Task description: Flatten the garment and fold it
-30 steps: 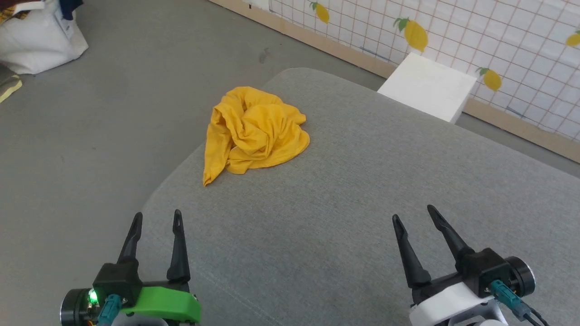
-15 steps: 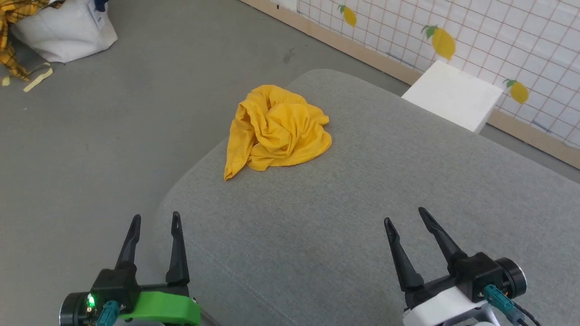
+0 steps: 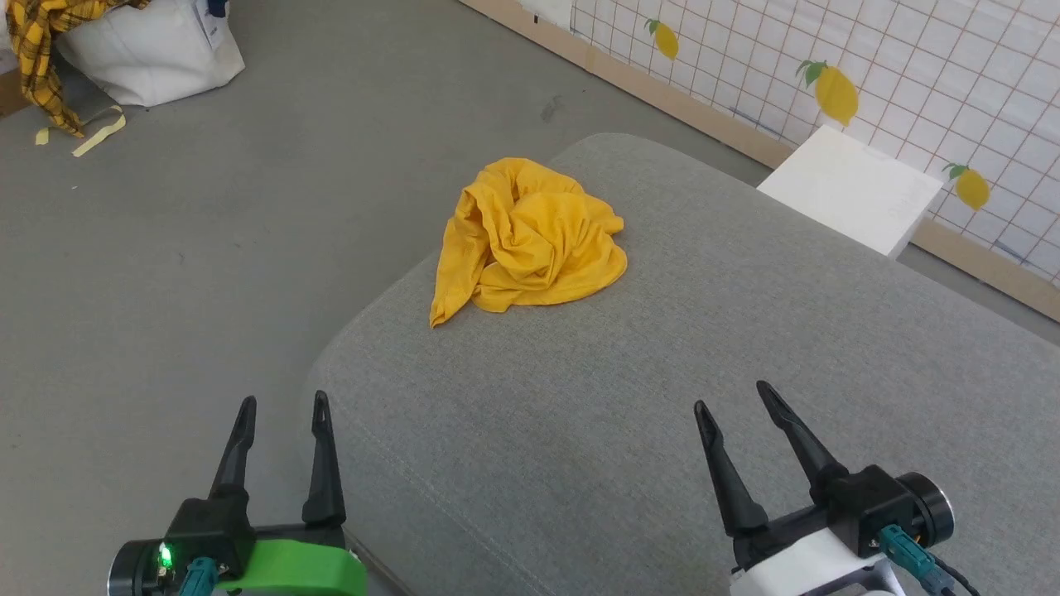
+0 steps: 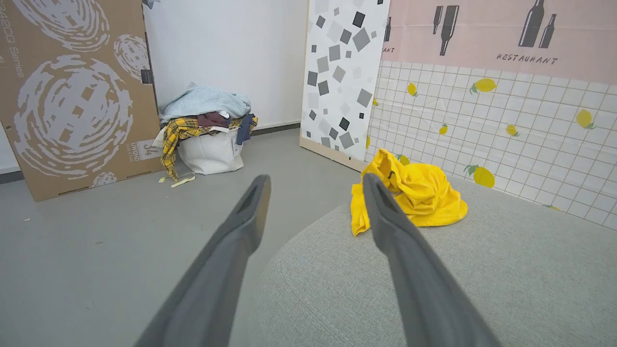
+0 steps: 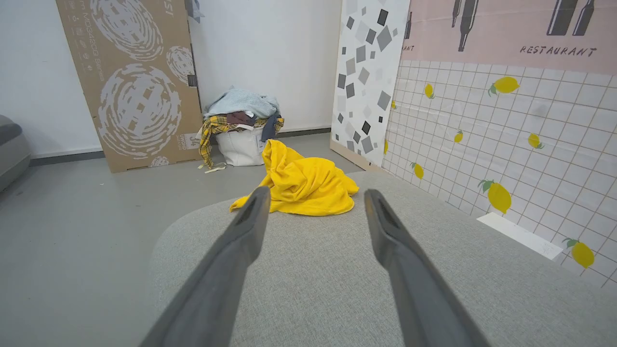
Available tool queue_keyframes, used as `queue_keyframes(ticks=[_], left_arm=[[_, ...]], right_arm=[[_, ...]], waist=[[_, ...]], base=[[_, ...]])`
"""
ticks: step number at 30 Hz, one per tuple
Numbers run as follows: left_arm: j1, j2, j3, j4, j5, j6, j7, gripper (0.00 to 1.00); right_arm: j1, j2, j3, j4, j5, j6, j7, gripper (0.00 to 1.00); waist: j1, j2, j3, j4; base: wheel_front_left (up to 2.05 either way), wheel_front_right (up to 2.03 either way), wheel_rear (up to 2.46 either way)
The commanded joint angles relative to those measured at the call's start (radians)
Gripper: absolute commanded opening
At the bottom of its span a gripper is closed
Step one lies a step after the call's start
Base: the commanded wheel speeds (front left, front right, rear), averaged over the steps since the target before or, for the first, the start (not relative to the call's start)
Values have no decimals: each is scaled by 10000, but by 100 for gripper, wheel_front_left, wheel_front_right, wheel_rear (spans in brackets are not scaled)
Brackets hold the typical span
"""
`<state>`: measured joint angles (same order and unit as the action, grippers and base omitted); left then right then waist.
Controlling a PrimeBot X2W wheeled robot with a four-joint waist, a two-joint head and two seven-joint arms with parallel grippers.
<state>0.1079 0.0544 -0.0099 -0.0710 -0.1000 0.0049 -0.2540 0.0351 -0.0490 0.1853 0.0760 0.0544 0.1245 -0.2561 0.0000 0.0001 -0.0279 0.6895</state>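
Yellow garment [image 3: 530, 236] is lying bunched at the cushion's [image 3: 662, 414] far left edge. Left hand [image 3: 283, 399] and right hand [image 3: 731, 396] are hovering, fingers apart.

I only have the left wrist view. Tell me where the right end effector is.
Observer: The right end effector hovers open over the near side of the grey cushion, well short of the garment.
Operator: Report anything beside the cushion on that side.
Observer: A white block sits between the cushion and the lemon-tiled wall.
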Motion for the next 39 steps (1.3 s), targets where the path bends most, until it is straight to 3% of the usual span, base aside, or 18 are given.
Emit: queue_keyframes(ticks=[1, 5, 9, 14, 17, 27, 39], left_arm=[[110, -41, 5, -28, -89, -21, -78, 100], [60, -41, -36, -50, -174, -50, -78, 100], [-641, 13, -34, -106, -686, -466, -78, 100], [-2338, 742, -420, 261, -538, -1042, 104, 100], [-3670, 1329, -547, 475, -793, -1210, 973, 100], [-7001, 2863, -842, 1098, -2330, -1346, 3249, 100], [-9934, 3817, -1812, 3763, -4045, -1354, 4206, 100]], right_arm=[[-11, -12, -1, 9, 41, 62, -57, 100], [-19, -12, -23, -7, 8, 62, -57, 100], [-55, -12, -128, -123, -94, 62, -57, 100], [-247, -12, -254, -335, -458, 62, -57, 100], [-433, -12, -265, -497, -720, 62, -57, 100], [-935, -19, -272, -1164, -1545, 62, 175, 100], [-1666, -849, -359, -2884, -1765, 62, 964, 100]], waist=[[0, -1, 15, -32], [0, -1, 96, -93], [0, -1, 295, -97], [0, -1, 815, -317], [0, -1, 1263, -605], [0, -1, 2994, -1699], [0, -1, 5631, -2652]], base=[[0, 0, 0], [0, 0, 0], [0, 0, 0], [0, 0, 0], [0, 0, 0], [0, 0, 0], [0, 0, 0]])
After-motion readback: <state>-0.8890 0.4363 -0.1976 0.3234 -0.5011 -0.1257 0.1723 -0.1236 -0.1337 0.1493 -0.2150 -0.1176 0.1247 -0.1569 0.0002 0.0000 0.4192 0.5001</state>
